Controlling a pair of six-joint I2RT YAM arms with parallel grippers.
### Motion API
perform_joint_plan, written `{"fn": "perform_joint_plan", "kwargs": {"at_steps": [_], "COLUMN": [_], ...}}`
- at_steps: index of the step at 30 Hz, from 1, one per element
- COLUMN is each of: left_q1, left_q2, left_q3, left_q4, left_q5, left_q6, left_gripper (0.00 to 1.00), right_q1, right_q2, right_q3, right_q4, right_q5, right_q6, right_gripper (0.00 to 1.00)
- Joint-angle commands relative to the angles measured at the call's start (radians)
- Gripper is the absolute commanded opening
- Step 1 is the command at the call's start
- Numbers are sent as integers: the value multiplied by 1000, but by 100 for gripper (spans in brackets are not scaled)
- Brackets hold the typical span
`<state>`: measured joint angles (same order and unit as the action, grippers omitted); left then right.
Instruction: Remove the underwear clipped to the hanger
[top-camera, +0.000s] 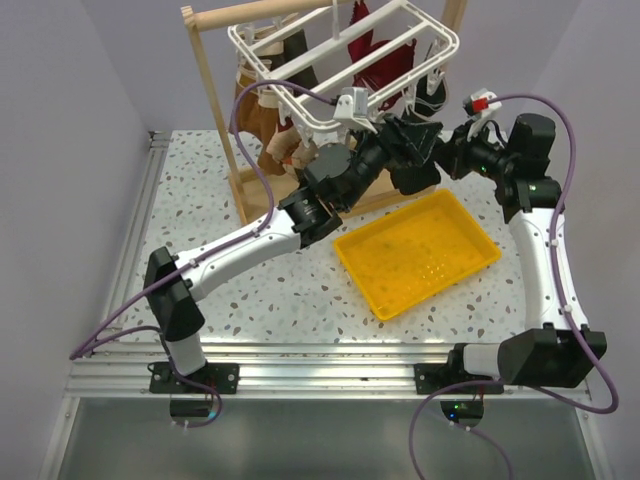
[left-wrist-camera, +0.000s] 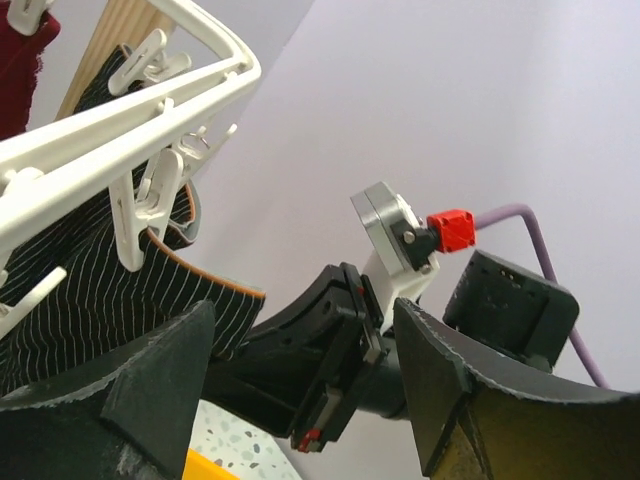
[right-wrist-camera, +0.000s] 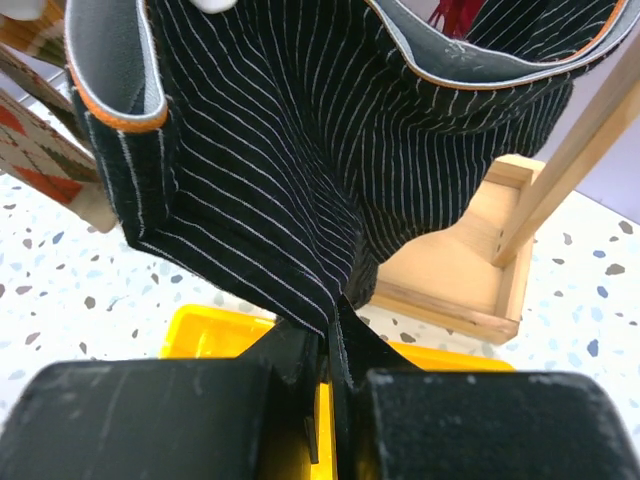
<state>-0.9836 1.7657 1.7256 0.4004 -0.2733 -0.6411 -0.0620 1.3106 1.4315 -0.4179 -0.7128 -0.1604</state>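
Note:
Black pinstriped underwear (right-wrist-camera: 300, 170) with an orange-edged waistband hangs from a white clip (left-wrist-camera: 150, 200) of the white hanger (left-wrist-camera: 120, 130). My right gripper (right-wrist-camera: 335, 320) is shut on its lowest fold and sits just under the rack's right end (top-camera: 445, 145). My left gripper (left-wrist-camera: 305, 390) stands open below the hanger's corner (top-camera: 415, 140), with nothing touching its fingers (left-wrist-camera: 150, 390). Past them, the right arm's gripper body is in sight. The same underwear (left-wrist-camera: 90, 290) hangs at the left of the left wrist view. More garments hang from the hanger (top-camera: 340, 60) in the top view.
A yellow tray (top-camera: 415, 250) lies on the speckled table below both grippers. The wooden stand (top-camera: 215, 120) carries the hanger, and its base (right-wrist-camera: 460, 270) sits just behind the tray. A red garment (top-camera: 375, 60) and patterned socks (top-camera: 285, 150) also hang there.

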Motion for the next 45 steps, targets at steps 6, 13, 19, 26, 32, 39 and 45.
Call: {"fn": "perform_joint_plan", "kwargs": {"at_steps": [6, 13, 19, 26, 32, 39, 45], "left_q1": [39, 54, 53, 25, 16, 16, 16], "left_q2": [101, 83, 52, 21, 5, 67, 126], "left_q3": [291, 290, 275, 270, 270, 377, 453], "left_q4": [-309, -380, -432, -463, -474, -466, -463], "left_q5": [-135, -122, -132, -201, -326, -354, -339], "left_q6": [-169, -216, -203, -112, 14, 118, 166], "left_gripper": [76, 75, 73, 73, 74, 75, 73], "right_q1": [-1, -1, -1, -1, 7, 22, 33], "right_q2": [-11, -4, -11, -2, -10, -19, -30], "right_q3": [-34, -31, -43, -55, -71, -89, -100], "right_q4": [108, 102, 125, 171, 200, 212, 217], "right_q5": [-54, -34, -40, -66, -93, -99, -100], "right_q6": [56, 68, 93, 142, 186, 193, 199], "right_gripper": [0, 0, 0, 0, 0, 0, 0]}}
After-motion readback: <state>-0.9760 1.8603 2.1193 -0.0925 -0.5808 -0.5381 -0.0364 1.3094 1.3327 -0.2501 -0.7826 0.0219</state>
